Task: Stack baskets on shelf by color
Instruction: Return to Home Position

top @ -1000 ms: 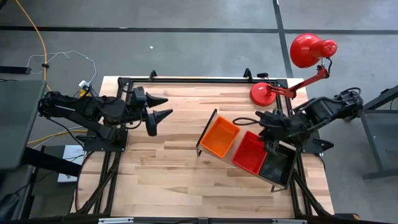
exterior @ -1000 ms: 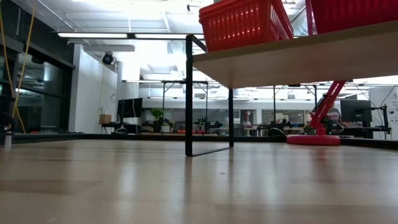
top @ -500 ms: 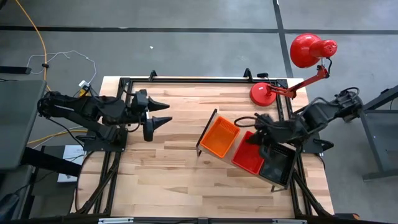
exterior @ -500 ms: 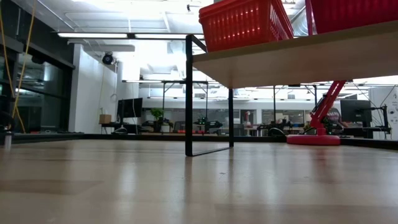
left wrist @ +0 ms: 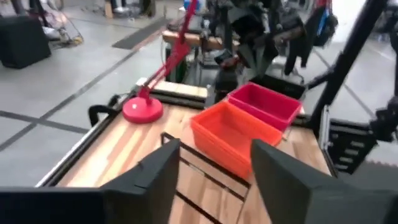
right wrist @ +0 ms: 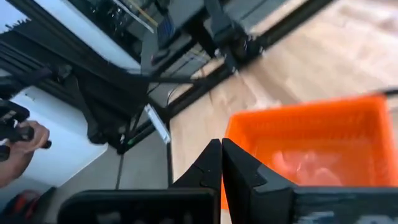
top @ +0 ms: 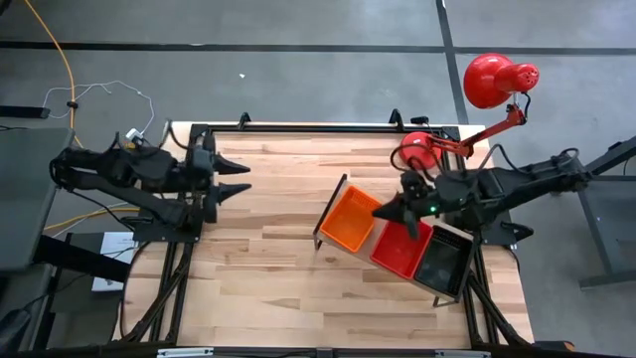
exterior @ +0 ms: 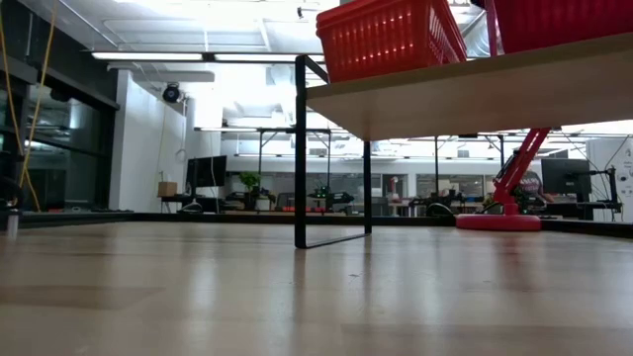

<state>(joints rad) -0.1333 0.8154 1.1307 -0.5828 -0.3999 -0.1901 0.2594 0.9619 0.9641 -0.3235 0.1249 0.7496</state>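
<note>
Three baskets sit in a row on the shelf (top: 459, 235): orange (top: 348, 221) at the black bracket end (top: 330, 211), red (top: 399, 249) in the middle, black (top: 443, 265) at the other end. The shelf stands raised on its bracket (exterior: 301, 148) in the low view. My right gripper (top: 386, 213) is shut and hovers where the orange and red baskets meet; its wrist view has the orange basket (right wrist: 311, 155) just beyond the fingertips (right wrist: 221, 160). My left gripper (top: 246, 177) is open at the table's left side, far from the baskets (left wrist: 239, 134).
A red desk lamp stands at the table's far right corner, base (top: 417, 149) just behind my right arm, head (top: 492, 80) beyond the edge. The black frame rail (top: 318, 127) runs along the far edge. A person's hand (right wrist: 22, 140) shows off the table.
My right gripper has moved from above the red and black baskets toward the table's left and far side, ending by the orange basket, with the arm stretched out flatter. My left gripper has drawn back toward the table's left edge. The baskets have stayed put.
</note>
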